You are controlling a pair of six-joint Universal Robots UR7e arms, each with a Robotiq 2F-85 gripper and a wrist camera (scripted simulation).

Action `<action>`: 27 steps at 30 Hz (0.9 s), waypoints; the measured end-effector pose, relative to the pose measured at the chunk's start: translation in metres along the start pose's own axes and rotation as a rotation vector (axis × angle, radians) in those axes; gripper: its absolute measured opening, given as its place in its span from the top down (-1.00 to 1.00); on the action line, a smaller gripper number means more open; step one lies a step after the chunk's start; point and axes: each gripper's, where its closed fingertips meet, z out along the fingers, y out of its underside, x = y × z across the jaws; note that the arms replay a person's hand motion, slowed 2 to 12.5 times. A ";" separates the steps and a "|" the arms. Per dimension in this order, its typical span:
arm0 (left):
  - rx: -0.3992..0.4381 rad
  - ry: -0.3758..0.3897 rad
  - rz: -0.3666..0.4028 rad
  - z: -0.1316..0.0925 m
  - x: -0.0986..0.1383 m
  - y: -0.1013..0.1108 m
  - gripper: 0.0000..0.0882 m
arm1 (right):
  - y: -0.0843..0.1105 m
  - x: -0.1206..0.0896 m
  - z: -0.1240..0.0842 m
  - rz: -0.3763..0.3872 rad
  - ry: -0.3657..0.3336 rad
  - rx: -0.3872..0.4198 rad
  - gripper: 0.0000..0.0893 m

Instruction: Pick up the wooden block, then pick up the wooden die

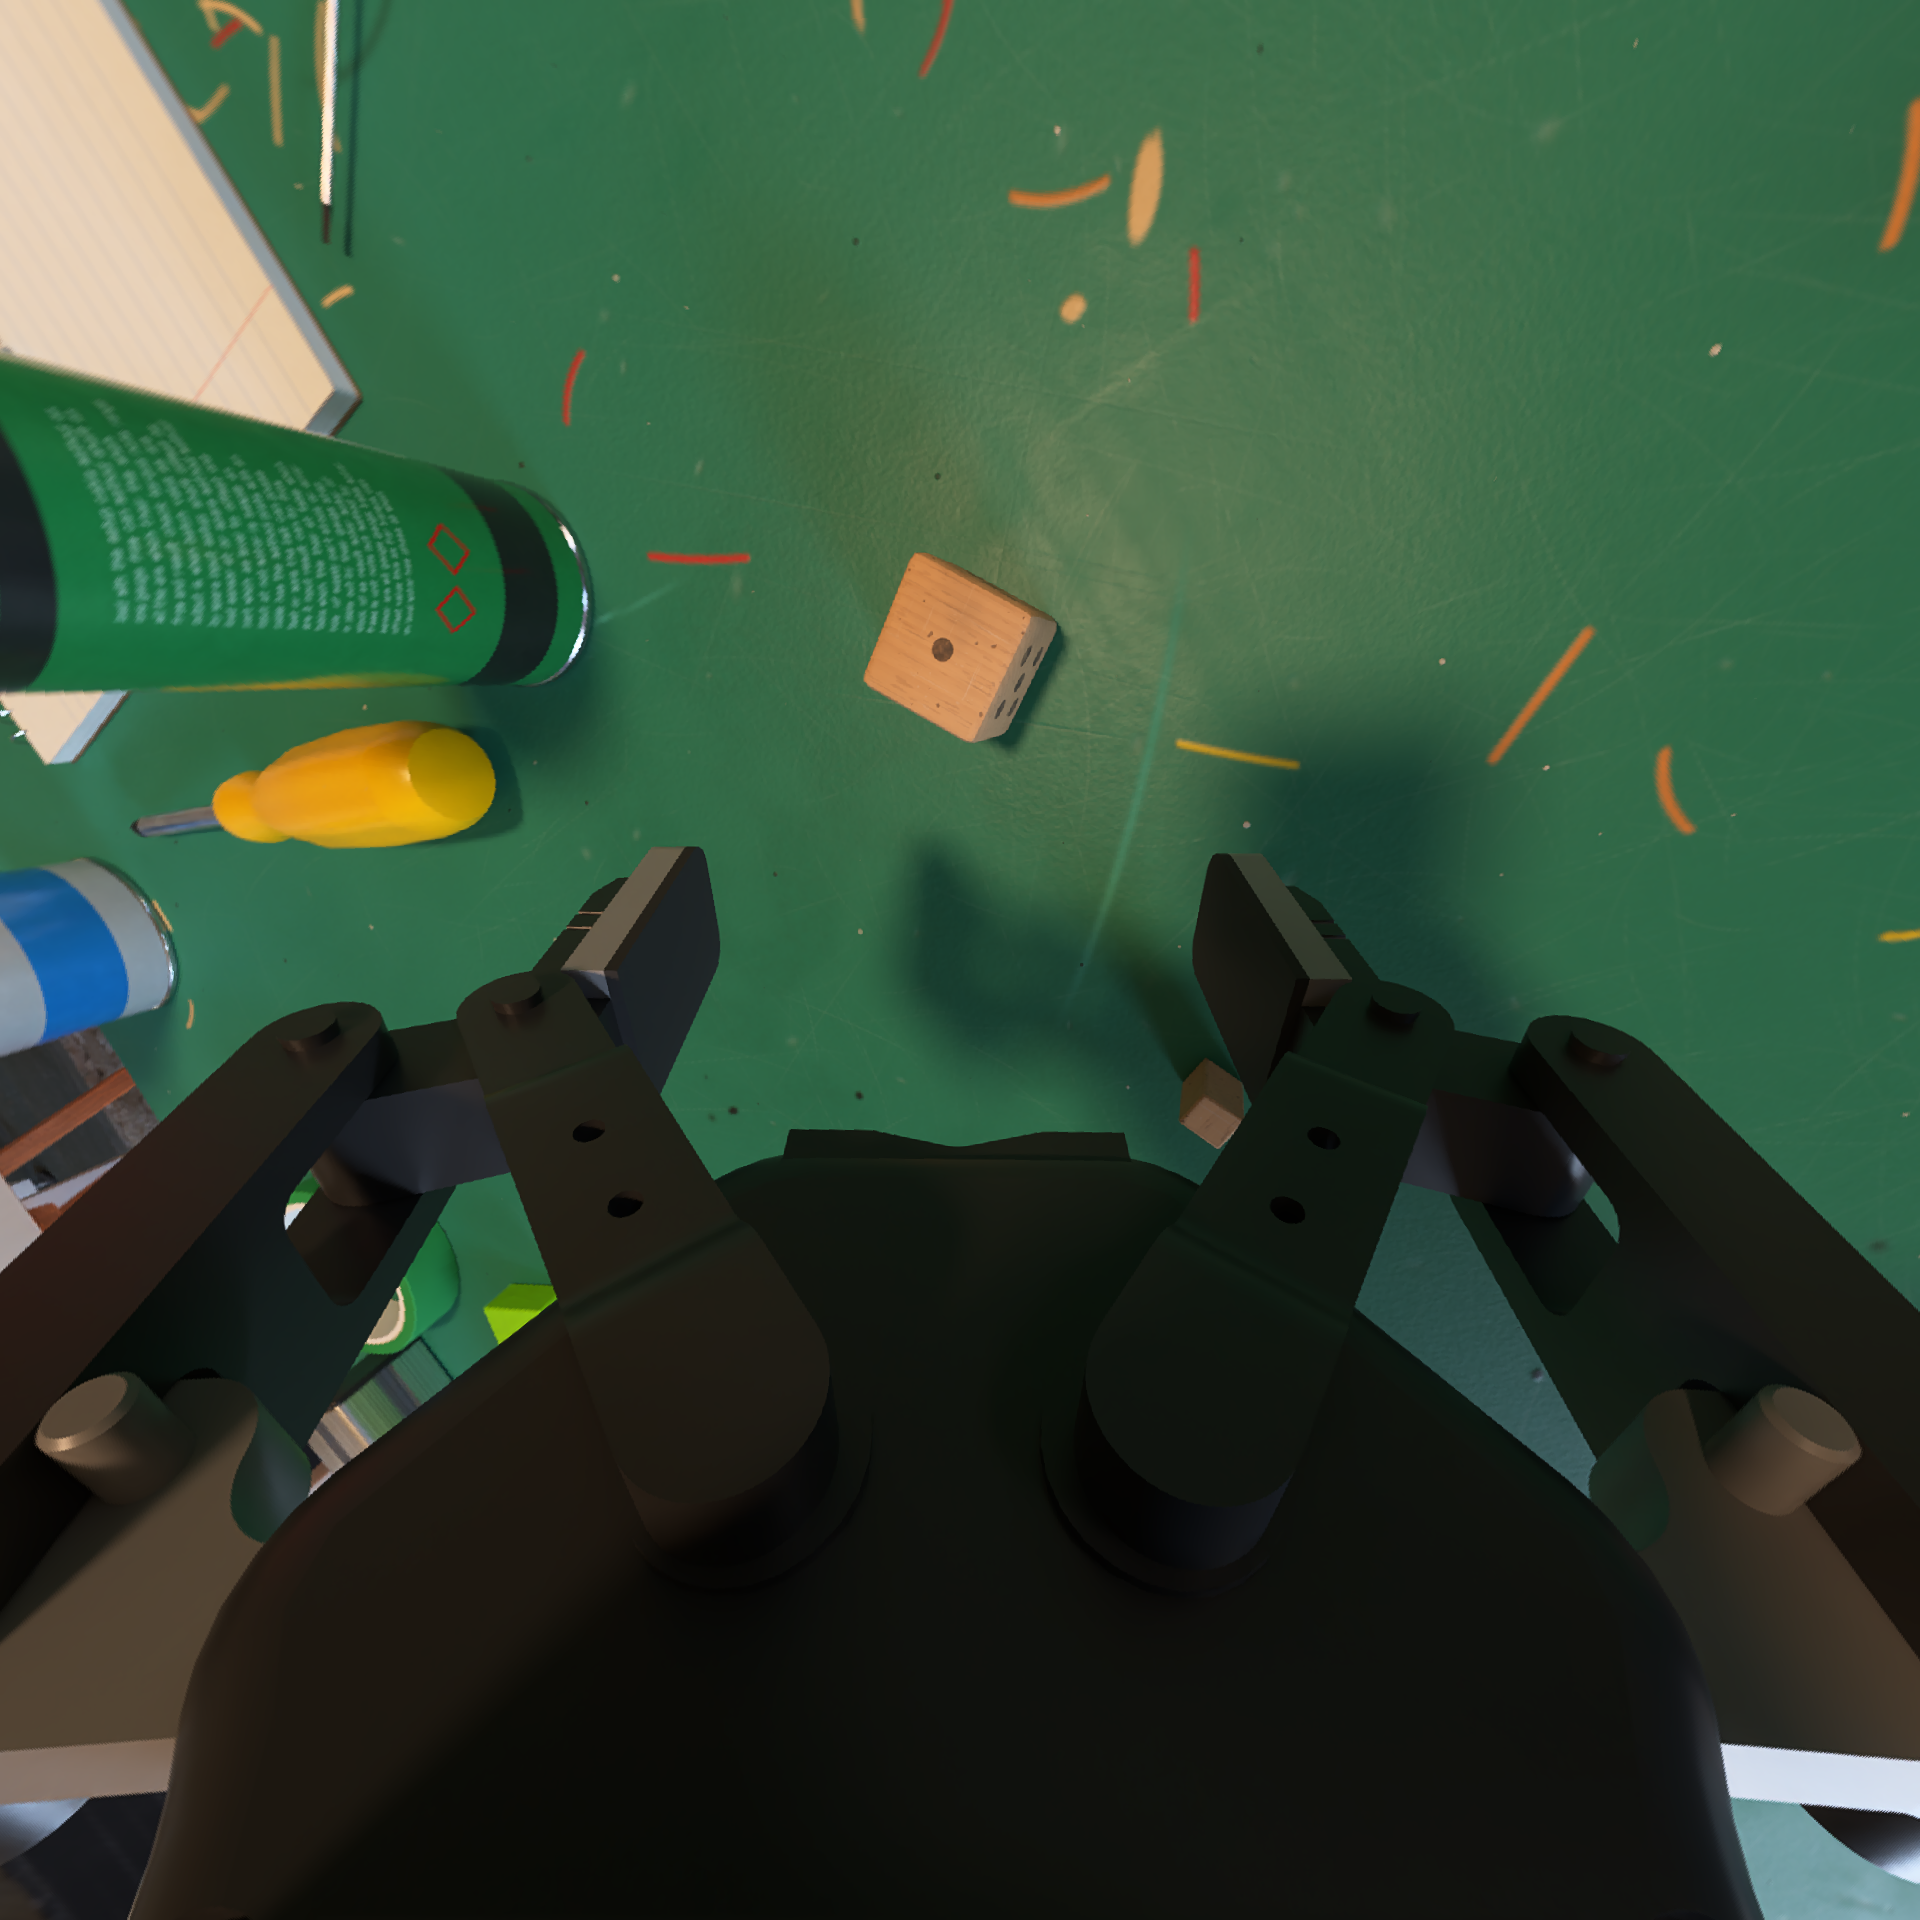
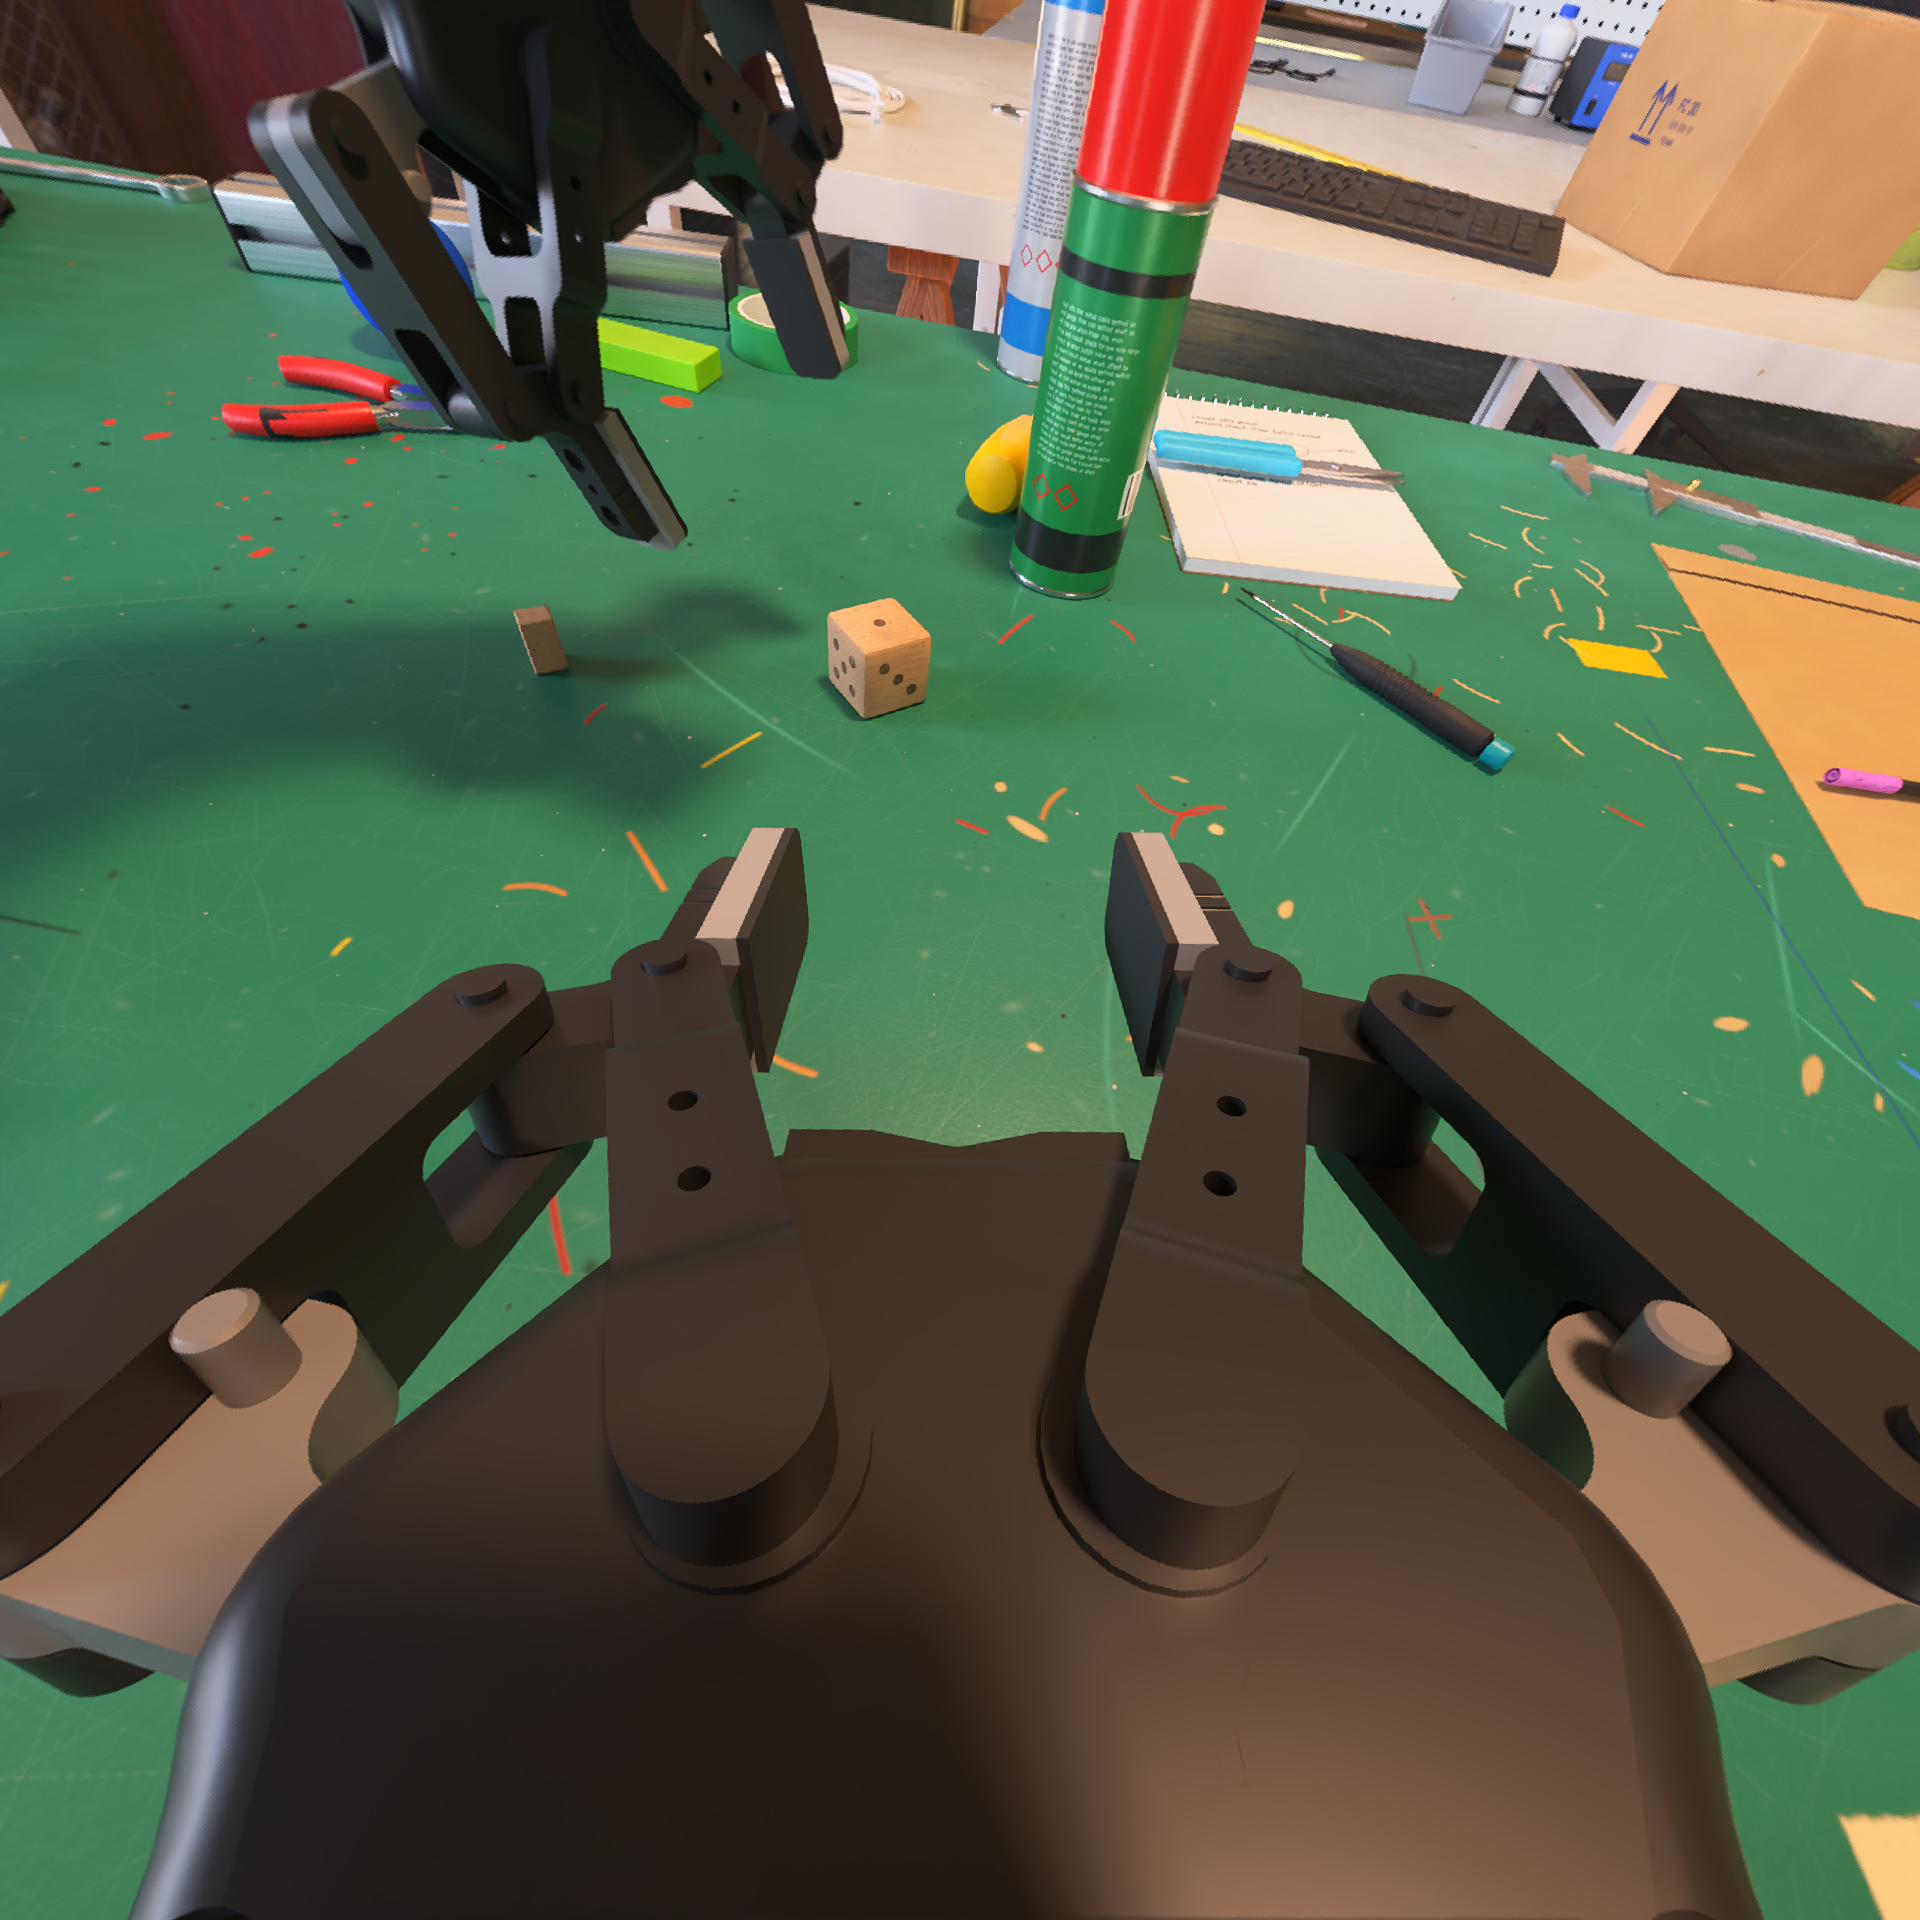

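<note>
The wooden die (image 1: 960, 646) lies on the green mat ahead of my left gripper (image 1: 956, 894), which is open, empty and above the mat. The small wooden block (image 1: 1211, 1102) peeks out beside the gripper's right finger, below it on the mat. In the right wrist view the die (image 2: 878, 657) sits mid-mat with the block (image 2: 540, 640) standing to its left. The left gripper (image 2: 732, 447) hangs open above the mat between them. My right gripper (image 2: 956, 914) is open and empty, low over the mat, nearer than the die.
A green spray can (image 2: 1101, 374) with a red cap stands right of the die, a yellow-handled screwdriver (image 1: 353, 787) and a notepad (image 2: 1299, 509) by it. A blue-and-white can (image 1: 73, 951), red pliers (image 2: 322, 400), green tape (image 2: 764, 332), a green bar (image 2: 655, 353) and a black tool (image 2: 1392, 691) lie around.
</note>
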 end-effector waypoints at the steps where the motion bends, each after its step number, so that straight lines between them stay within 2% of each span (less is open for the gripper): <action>1: 0.015 -0.009 -0.016 -0.003 0.000 0.000 -0.80 | 0.000 0.000 0.000 -0.001 0.000 0.000 -0.17; 7: 0.147 -0.096 -0.180 -0.030 0.006 0.011 -0.87 | 0.000 -0.001 0.000 -0.011 0.003 -0.002 -0.17; 15: 0.303 -0.170 -0.427 -0.055 0.033 0.029 -0.94 | 0.001 -0.001 0.002 -0.026 0.010 -0.009 -0.17; 27: 0.468 -0.321 -0.822 -0.070 0.080 0.055 -0.94 | 0.006 -0.001 0.006 -0.027 0.008 -0.024 -0.17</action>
